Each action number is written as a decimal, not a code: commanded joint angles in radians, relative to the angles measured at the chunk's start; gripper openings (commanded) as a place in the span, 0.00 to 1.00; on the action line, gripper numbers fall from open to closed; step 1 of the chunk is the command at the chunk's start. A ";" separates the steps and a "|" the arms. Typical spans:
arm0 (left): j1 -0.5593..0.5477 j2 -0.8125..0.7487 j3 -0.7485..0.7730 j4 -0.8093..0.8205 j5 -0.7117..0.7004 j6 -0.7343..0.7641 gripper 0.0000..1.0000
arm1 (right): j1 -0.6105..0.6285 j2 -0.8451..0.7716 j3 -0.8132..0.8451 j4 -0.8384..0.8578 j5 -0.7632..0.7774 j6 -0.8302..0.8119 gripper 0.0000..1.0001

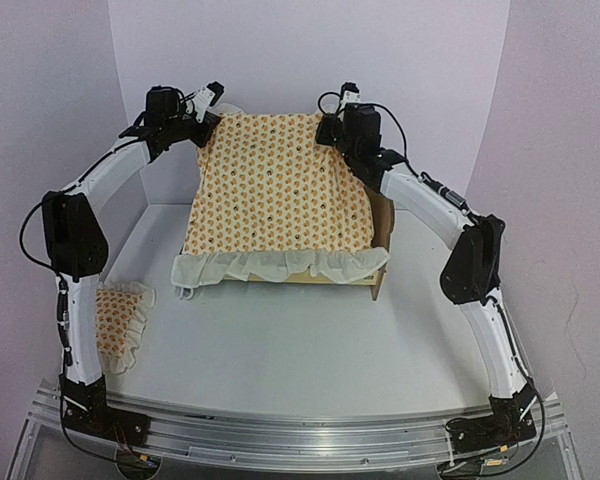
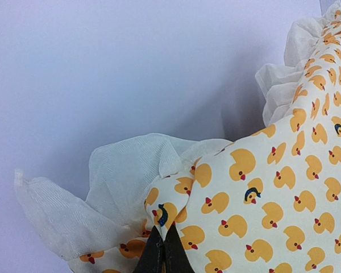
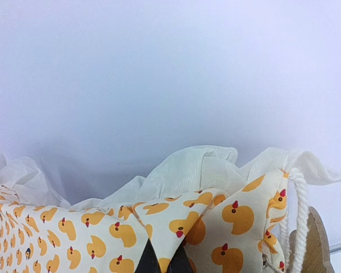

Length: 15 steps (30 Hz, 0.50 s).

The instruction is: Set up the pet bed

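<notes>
The pet bed point(image 1: 383, 238) is a light plywood frame in the middle of the table, mostly hidden under the cushion point(image 1: 278, 185). That cushion is cream with orange ducks and a white ruffle. It slopes from its raised back edge down over the frame's front rail. My left gripper point(image 1: 209, 127) is shut on the cushion's back left corner, pinching a fold of duck cloth point(image 2: 169, 211). My right gripper point(image 1: 330, 129) is shut on the back right corner point(image 3: 184, 219). In the right wrist view a wooden headboard edge point(image 3: 315, 245) and a white tie cord point(image 3: 296, 219) show beside the fabric.
A small matching ruffled pillow point(image 1: 121, 323) lies at the left, close to the left arm's lower link. White walls enclose the table at the back and sides. The metal rail point(image 1: 300, 430) with both arm bases runs along the near edge.
</notes>
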 commanded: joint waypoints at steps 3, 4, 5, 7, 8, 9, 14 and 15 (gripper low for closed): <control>0.000 0.072 -0.005 0.104 -0.004 0.027 0.00 | -0.037 0.034 -0.053 0.105 0.079 -0.044 0.00; 0.001 0.083 0.000 0.105 -0.003 0.027 0.00 | -0.037 0.041 -0.052 0.105 0.078 -0.049 0.00; 0.001 0.093 0.005 0.106 -0.003 0.028 0.00 | -0.038 0.049 -0.051 0.105 0.077 -0.054 0.00; 0.001 0.120 0.027 0.112 -0.014 0.028 0.00 | -0.039 0.068 -0.038 0.105 0.075 -0.064 0.00; 0.001 0.133 0.038 0.116 -0.022 0.027 0.00 | -0.039 0.078 -0.031 0.105 0.075 -0.067 0.00; 0.001 0.146 0.048 0.120 -0.031 0.026 0.01 | -0.039 0.086 -0.024 0.105 0.076 -0.069 0.00; 0.001 0.213 0.128 0.126 -0.123 0.035 0.61 | -0.046 0.111 0.001 0.070 0.084 -0.067 0.83; 0.001 0.225 0.153 0.123 -0.157 0.037 0.70 | -0.046 0.110 0.009 0.053 0.092 -0.070 0.89</control>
